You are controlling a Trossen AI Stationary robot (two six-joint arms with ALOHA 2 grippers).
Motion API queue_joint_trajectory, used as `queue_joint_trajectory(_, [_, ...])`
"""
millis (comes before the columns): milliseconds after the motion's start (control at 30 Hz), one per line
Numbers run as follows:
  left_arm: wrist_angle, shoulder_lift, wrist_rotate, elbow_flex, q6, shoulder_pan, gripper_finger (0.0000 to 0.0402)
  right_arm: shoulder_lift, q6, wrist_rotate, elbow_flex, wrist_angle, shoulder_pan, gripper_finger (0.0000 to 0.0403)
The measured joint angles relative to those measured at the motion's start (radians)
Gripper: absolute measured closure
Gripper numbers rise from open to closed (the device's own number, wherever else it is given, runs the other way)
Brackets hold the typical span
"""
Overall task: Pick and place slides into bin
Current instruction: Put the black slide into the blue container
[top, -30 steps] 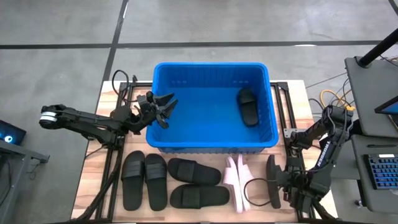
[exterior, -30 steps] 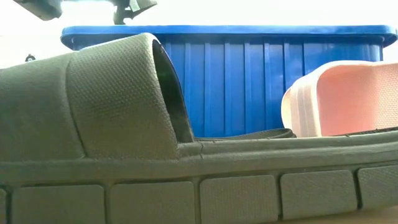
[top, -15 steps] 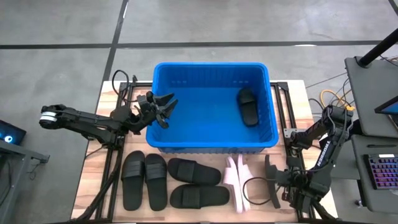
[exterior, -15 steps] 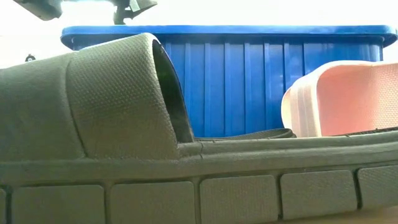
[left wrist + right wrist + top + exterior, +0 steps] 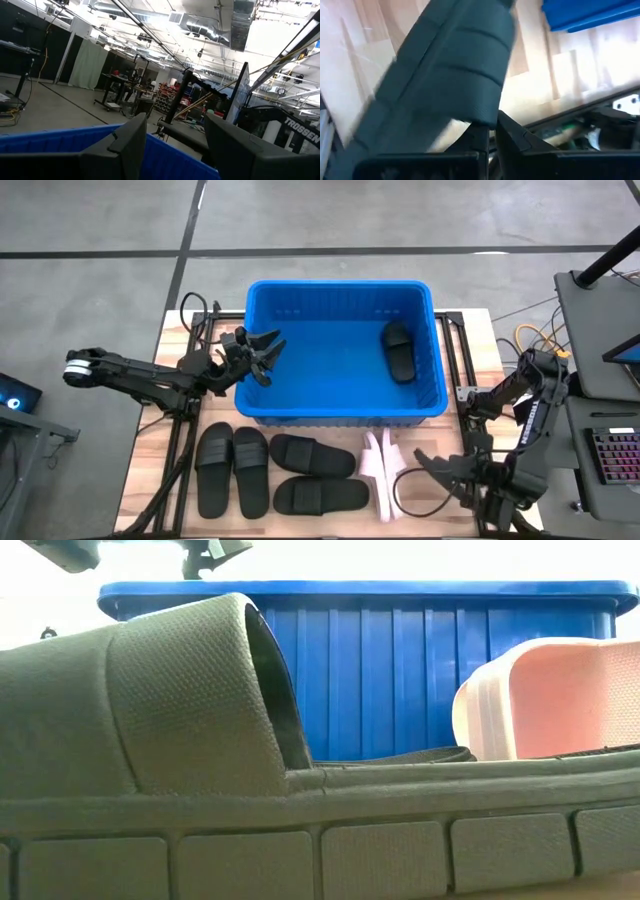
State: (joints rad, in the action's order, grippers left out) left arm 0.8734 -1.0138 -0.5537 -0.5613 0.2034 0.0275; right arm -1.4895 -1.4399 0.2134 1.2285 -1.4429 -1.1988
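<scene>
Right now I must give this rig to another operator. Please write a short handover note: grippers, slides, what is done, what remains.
Right gripper: shut on a black slide, lifted at the table's front right corner.
Left gripper: open, empty, over the blue bin's left rim.
Done: one black slide in the bin.
Left on the table in front of the bin: four black slides and the pink pair.
Next, probably: carry the held slide to the bin, then the rest.

Two dark, jointed arms (image 5: 140, 377) with black cabling; the right arm (image 5: 528, 405) carries white lettering.
</scene>
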Motion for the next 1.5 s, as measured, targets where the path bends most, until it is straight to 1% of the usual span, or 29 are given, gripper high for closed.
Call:
queue_joint_trajectory(100, [0.0, 0.0, 0.0, 0.0, 0.001, 0.0, 0.0217, 0.0, 0.001, 0.002, 0.066, -0.086, 0.0, 0.039])
queue_joint_trajectory(200, [0.0, 0.0, 0.0, 0.0, 0.001, 0.0, 0.0217, 0.001, 0.002, 0.034, 0.128, -0.132, 0.0, 0.039])
queue_joint_trajectory(567, [0.0, 0.0, 0.0, 0.0, 0.003, 0.0, 0.0217, 0.017, 0.008, 0.288, 0.288, -0.128, 0.002, 0.039])
queue_joint_trajectory(800, [0.0, 0.0, 0.0, -0.001, 0.003, 0.0, 0.0217, 0.017, 0.039, 0.347, 0.337, -0.128, 0.006, 0.0391])
queue_joint_trajectory(1200, [0.0, 0.0, 0.0, -0.001, 0.003, 0.0, 0.0217, 0.016, 0.054, 0.444, 0.375, -0.126, 0.009, 0.0391])
queue_joint_trajectory(1333, [0.0, 0.0, 0.0, -0.001, 0.003, 0.0, 0.0217, 0.016, 0.061, 0.491, 0.391, -0.125, 0.012, 0.0391])
queue_joint_trajectory(1500, [0.0, 0.0, 0.0, -0.001, 0.027, 0.0, 0.0217, 0.016, 0.113, 0.551, 0.432, -0.124, 0.03, 0.0391])
